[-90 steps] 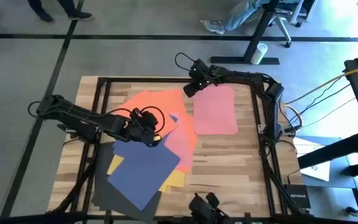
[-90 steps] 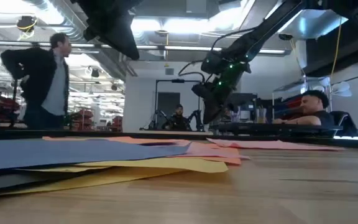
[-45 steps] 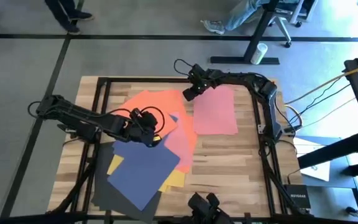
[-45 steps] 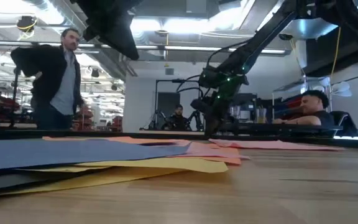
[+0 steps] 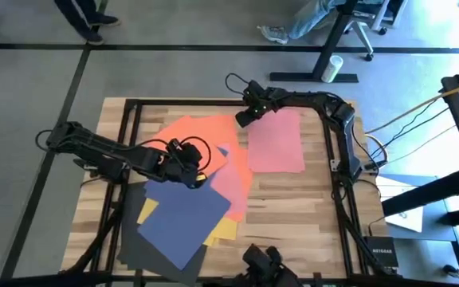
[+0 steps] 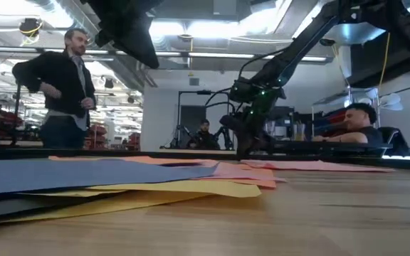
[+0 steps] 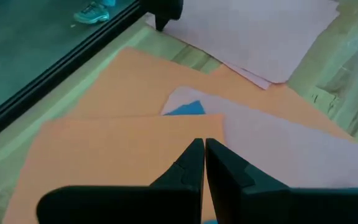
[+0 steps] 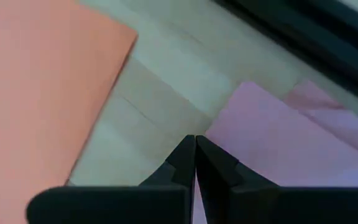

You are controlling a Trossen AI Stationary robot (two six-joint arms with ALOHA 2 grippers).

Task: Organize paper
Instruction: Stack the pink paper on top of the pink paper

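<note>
i am looking down on the wooden table [image 5: 293, 207] from the high view. nearest me, at the near-left, a dark grey-black sheet [image 5: 138, 249] is lying lowest in the pile, its near corner reaching almost to the table edge. a navy blue sheet [image 5: 183, 219] is sitting on top of it, turned at an angle, with yellow sheets [image 5: 223, 231] poking out from under it on the right and a yellow corner showing on its left. a pink-red sheet [image 5: 233, 183] is lying along the blue sheet's far-right side.

further in, the left gripper [image 5: 200, 177] is hanging over the middle of the pile, where blue, pink and orange are overlapping. in its wrist view the two fingers [image 7: 191, 163] are standing pressed together with only a thin slit between them, gripping nothing, pointing at an orange sheet [image 7: 117, 155] with a small blue patch showing beyond the tips.

beyond that, the orange sheet [image 5: 194, 134] is fanning out toward the far-left of the table. to its right a separate pink sheet [image 5: 276, 142] is lying flat on its own, square to the table, just beside the pile.

farthest, the right gripper [image 5: 241, 119] is sitting low at the far-left corner of that pink sheet, in the strip of bare wood between it and the orange. its fingers [image 8: 185, 158] are closed against each other, nothing between them.

across the low view, a person [image 6: 64, 87] is standing in the room behind.
</note>
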